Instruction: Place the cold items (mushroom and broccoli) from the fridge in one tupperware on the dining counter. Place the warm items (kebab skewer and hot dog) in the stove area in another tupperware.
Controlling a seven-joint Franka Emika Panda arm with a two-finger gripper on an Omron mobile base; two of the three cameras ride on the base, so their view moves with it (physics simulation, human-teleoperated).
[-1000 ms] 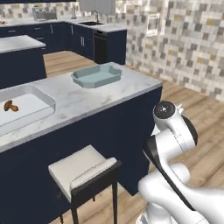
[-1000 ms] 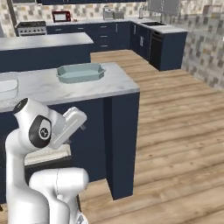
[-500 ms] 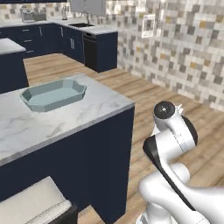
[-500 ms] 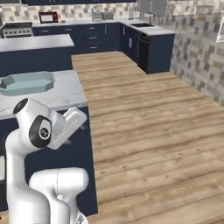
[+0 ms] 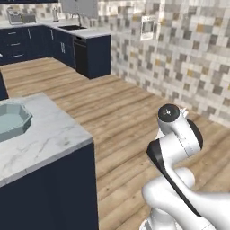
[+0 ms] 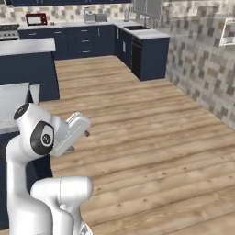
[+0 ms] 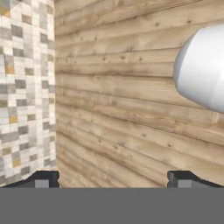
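A pale teal tupperware [image 5: 11,122] sits on the marble dining counter [image 5: 49,134], cut off by the left edge of the left base view. A corner of the same counter [image 6: 13,98] shows at the left of the right base view. The arm is folded close over the base, well right of the counter. In the hand view my gripper [image 7: 116,179] points down at the wooden floor; its two dark fingertips [image 7: 43,178] stand wide apart with nothing between them, so it is open.
Wooden floor [image 6: 137,133] stretches ahead and to the right. A tiled wall [image 5: 197,67] bounds the right side. Dark blue cabinets with a sink [image 5: 74,28] line the back, with a red microwave [image 6: 36,19] and a kitchen island [image 6: 27,47].
The whole picture has shifted: the base has swung right. The counter and tupperware slid to the left edge, and the stool and white tray left the views. The arm's pose is unchanged.
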